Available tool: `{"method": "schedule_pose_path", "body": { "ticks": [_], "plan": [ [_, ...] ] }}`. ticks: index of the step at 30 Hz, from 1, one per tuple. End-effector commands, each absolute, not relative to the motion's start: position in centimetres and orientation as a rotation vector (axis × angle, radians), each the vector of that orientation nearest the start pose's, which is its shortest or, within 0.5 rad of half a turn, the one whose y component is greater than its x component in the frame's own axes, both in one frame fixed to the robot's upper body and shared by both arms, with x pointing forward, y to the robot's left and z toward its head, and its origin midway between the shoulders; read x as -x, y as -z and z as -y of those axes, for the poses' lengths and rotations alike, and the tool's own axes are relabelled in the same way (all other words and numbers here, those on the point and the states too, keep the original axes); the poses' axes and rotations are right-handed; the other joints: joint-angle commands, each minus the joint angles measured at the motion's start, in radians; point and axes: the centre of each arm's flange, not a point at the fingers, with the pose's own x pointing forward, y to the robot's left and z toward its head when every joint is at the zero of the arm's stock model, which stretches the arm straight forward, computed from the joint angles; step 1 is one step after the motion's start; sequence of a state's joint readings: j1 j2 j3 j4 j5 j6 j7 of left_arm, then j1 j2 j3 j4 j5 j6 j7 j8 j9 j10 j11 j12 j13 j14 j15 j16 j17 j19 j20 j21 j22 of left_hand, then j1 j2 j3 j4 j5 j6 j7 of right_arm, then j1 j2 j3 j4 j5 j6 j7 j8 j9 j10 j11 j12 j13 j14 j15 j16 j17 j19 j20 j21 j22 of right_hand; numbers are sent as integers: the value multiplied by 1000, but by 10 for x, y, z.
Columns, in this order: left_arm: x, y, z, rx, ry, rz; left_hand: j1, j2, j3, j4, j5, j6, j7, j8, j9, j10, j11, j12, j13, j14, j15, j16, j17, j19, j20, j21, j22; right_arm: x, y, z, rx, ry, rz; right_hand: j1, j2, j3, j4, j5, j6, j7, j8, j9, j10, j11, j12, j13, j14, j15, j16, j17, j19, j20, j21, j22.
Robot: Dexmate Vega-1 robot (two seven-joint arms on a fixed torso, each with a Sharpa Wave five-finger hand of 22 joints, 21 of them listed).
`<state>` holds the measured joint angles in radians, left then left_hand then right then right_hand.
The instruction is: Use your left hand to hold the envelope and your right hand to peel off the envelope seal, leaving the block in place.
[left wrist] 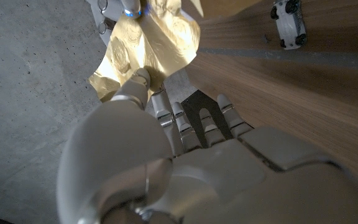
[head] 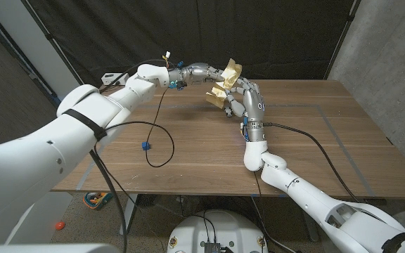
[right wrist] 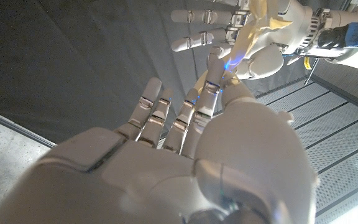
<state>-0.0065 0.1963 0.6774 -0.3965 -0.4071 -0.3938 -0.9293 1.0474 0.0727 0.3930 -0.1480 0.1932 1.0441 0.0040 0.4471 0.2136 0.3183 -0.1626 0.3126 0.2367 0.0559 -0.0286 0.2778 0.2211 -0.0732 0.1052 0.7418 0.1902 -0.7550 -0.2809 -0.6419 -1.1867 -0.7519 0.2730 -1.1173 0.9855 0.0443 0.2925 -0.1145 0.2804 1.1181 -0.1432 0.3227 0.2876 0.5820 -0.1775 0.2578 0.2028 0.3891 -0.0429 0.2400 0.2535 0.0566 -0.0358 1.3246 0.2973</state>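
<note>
We've got the crinkled gold paper envelope (head: 225, 83) held mid-air at upper centre by our left hand (head: 201, 71); right hand (head: 246, 100) pinches its seal from just below.

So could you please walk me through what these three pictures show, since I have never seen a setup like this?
It is a two-armed robot at a wooden table. The wide picture comes from a camera on its head; the other two come from cameras on each wrist, looking along the palm of that robot hand. Above the table, the left robot hand and the right robot hand meet at a crumpled golden envelope, both gripping it. A black cable and a small blue block lie on the table.
</note>
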Motion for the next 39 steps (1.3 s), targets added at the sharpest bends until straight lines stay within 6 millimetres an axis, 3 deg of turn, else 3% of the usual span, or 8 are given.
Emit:
{"method": "schedule_pose_path", "body": {
  "ticks": [1,4,9,18,23,26,33,39],
  "plan": [
    [-693,-161,-149,-567,922,564,11,12,11,2,2,42,-37,18,11,3,3,2,1,5,-2,3,3,4,1,4,0,-601,31,130,647,458,1215,-108,-36,-45,36,-19,-105,-7,-60,-32,-2,27,-5,6,21,-137,-3,8,7,-61,22,-36],
    [-693,-160,-152,-560,902,572,11,11,12,3,3,45,-46,21,15,4,4,1,2,8,-7,4,3,4,-5,4,0,-602,33,135,559,463,1167,-153,-50,-61,49,-24,-213,13,-104,-40,-22,53,-13,7,43,-113,1,10,8,-39,27,-62],
    [-695,-157,-158,-562,860,572,10,8,12,3,7,54,-41,28,19,6,6,0,2,10,-12,5,4,5,-7,4,0,-603,36,145,388,472,1103,-176,-50,-67,53,-26,-344,42,-134,-34,-46,72,-21,11,59,-105,2,11,8,-27,28,-87],
    [-688,-160,-162,-659,731,578,18,5,20,-2,18,62,-12,39,29,10,4,-2,3,10,-15,4,4,8,-10,5,0,-599,39,153,212,558,1121,-138,-35,-47,26,-24,-343,57,-105,-23,-27,86,-12,18,84,-106,6,11,5,-21,27,-101],
    [-685,-166,-160,-765,678,555,29,7,30,-6,31,61,21,48,41,17,8,-2,4,8,-16,2,5,8,-13,5,0,-594,37,155,292,565,1181,-50,-9,0,-25,-24,-326,37,-77,-12,-25,74,-11,23,93,-118,3,10,9,-29,34,-107],
    [-684,-171,-157,-829,669,541,31,7,35,-6,39,61,32,54,49,16,14,-4,4,4,-9,0,5,8,-12,5,0,-592,35,156,381,563,1216,-4,-10,22,-49,-33,-317,-5,-62,-6,-48,60,-19,26,75,-135,-9,10,12,-41,36,-112],
    [-682,-181,-145,-910,693,530,34,6,41,-6,50,58,33,62,60,11,22,-9,5,-7,-1,-5,5,10,-15,5,0,-587,31,158,558,534,1245,31,-31,44,-56,-48,-287,-73,-51,-16,-122,56,-44,23,4,-132,-35,16,-1,-62,26,-119],
    [-681,-187,-135,-964,725,525,32,7,47,-3,63,37,10,63,73,-9,25,-20,6,-20,7,-11,7,5,-16,3,0,-585,27,156,699,510,1239,42,-39,53,-54,-53,-290,-77,-59,-25,-144,50,-49,21,-23,-123,-40,19,-9,-68,20,-120]
  ]
}}
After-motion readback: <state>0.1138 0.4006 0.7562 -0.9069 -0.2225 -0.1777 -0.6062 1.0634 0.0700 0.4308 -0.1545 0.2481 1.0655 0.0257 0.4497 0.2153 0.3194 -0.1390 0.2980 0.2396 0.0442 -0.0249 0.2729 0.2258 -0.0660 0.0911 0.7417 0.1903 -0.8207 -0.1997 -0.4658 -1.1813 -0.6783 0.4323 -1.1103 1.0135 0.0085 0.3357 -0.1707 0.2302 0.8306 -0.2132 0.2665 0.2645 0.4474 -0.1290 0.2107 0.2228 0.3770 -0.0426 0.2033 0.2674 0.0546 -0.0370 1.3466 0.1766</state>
